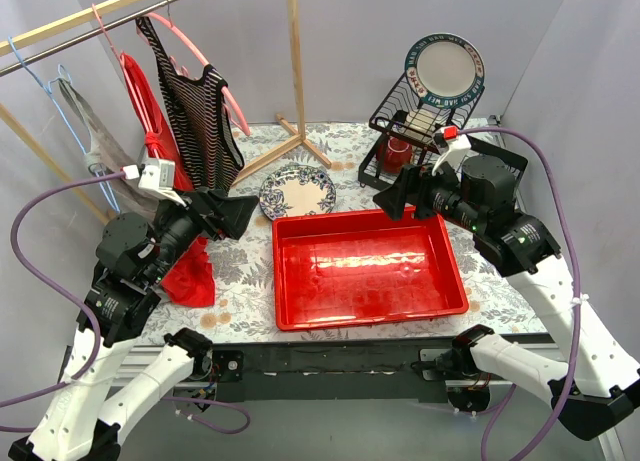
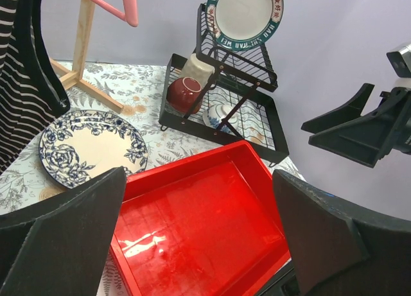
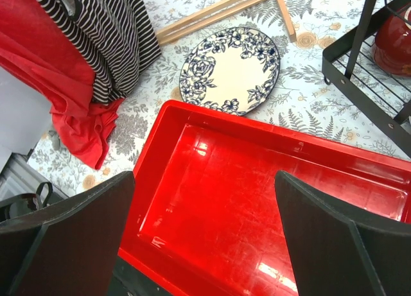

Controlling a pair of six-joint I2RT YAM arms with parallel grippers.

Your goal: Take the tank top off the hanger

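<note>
The striped tank top (image 1: pixel 200 121), hung on the pink hanger (image 1: pixel 232 96) near the far-left corner, is judged light, limp, best pinched at a strap (seating unclear); left gripper (image 1: pixel 240 216) and right gripper (image 1: pixel 392 196) are held spread, empty.

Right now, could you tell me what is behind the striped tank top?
A red garment hangs behind the tank top, with its lower end bunched on the table. The top covers part of it, so its full shape cannot be seen.
</note>
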